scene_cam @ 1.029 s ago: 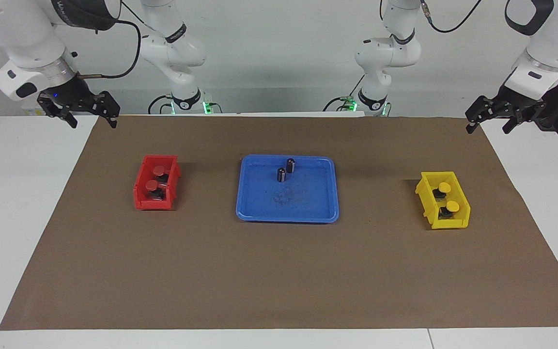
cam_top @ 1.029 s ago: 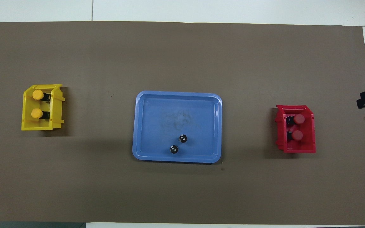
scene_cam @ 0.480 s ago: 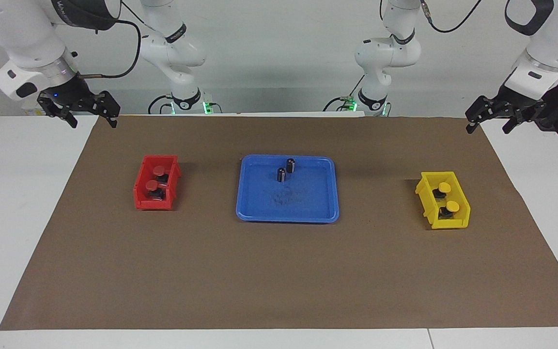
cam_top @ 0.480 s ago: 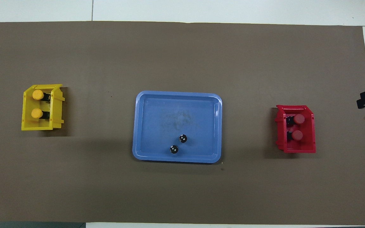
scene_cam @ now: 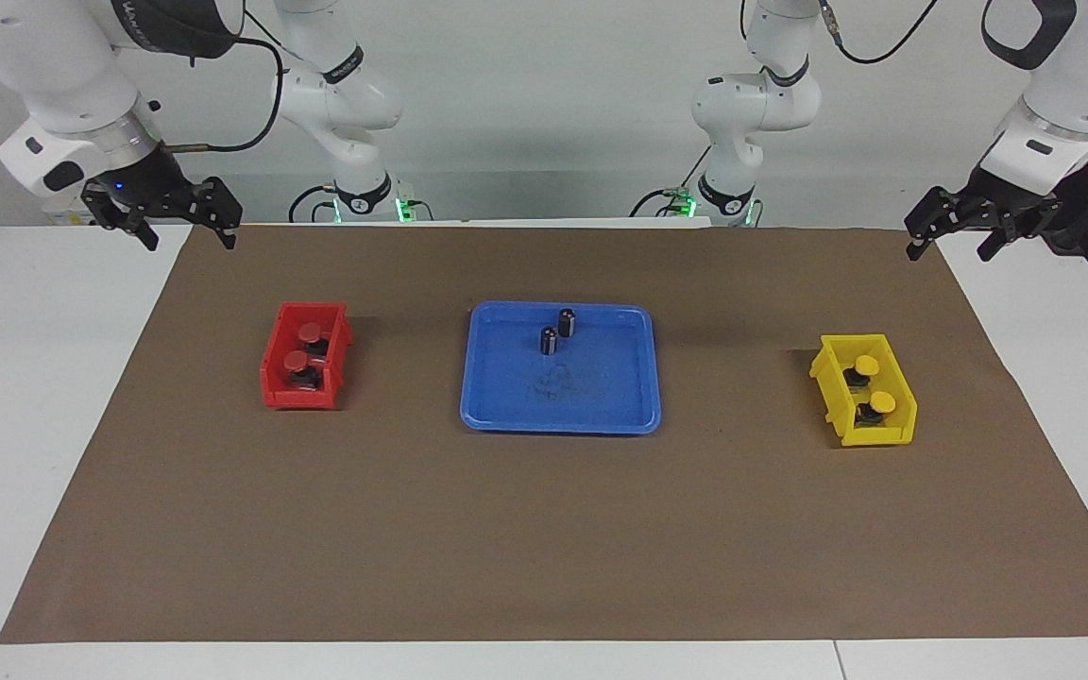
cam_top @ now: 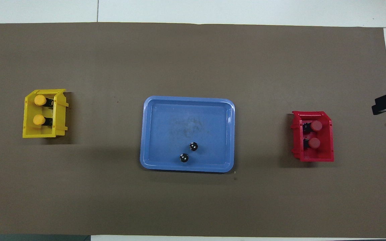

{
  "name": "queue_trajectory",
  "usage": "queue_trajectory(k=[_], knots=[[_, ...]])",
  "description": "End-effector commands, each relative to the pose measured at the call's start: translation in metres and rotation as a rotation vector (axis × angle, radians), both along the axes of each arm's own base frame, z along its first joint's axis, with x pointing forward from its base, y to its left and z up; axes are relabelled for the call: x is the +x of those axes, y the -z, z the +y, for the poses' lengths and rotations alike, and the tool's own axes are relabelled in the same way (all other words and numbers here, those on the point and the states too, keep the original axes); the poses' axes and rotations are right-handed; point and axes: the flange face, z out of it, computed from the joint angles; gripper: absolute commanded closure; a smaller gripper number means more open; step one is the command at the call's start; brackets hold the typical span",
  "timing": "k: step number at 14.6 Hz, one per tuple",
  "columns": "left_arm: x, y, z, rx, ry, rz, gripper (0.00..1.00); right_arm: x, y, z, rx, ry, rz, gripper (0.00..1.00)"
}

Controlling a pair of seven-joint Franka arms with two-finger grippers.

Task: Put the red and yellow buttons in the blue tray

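Two red buttons (scene_cam: 297, 361) (cam_top: 314, 143) lie in a small red bin (scene_cam: 272, 373) toward the right arm's end. Two yellow buttons (scene_cam: 881, 403) (cam_top: 39, 119) lie in a small yellow bin (scene_cam: 827, 382) toward the left arm's end. The blue tray (scene_cam: 601, 420) (cam_top: 152, 134) sits between the bins. My right gripper (scene_cam: 189, 242) hangs open and empty over the middle of the mat's side edge, apart from the red bin. My left gripper (scene_cam: 948, 253) hangs open and empty by the middle of the mat's other side edge, apart from the yellow bin.
Two capless dark cylinders (scene_cam: 550, 340) (cam_top: 193, 146) stand upright in the tray, in its part nearer to the robots. A brown mat (scene_cam: 544, 548) covers the white table. Only the grippers' tips show at the side edges of the overhead view.
My right gripper has shifted slightly inward over the mat's side edge. My left gripper has barely moved. The buttons, bins and tray are unchanged.
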Motion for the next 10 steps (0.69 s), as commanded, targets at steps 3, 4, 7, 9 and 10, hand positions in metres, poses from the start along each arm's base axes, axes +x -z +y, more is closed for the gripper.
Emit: queue_trajectory(k=[3,4,7,9,10], knots=[[-0.005,0.000,-0.003,-0.016,0.005,-0.014,0.00,-0.003,0.052,0.023,0.016,-0.073,-0.061,0.11],[-0.005,0.000,-0.003,-0.016,0.008,-0.012,0.00,-0.001,0.078,0.027,0.014,-0.082,-0.084,0.17],[-0.005,0.000,-0.003,-0.016,0.003,-0.012,0.00,0.005,0.149,0.034,0.030,-0.078,-0.115,0.26],[-0.005,0.001,-0.001,-0.016,0.005,-0.011,0.00,0.005,0.187,0.032,0.051,-0.061,-0.130,0.30],[-0.005,0.004,-0.001,-0.016,0.006,-0.006,0.00,0.003,0.203,0.031,0.051,-0.060,-0.142,0.32]])
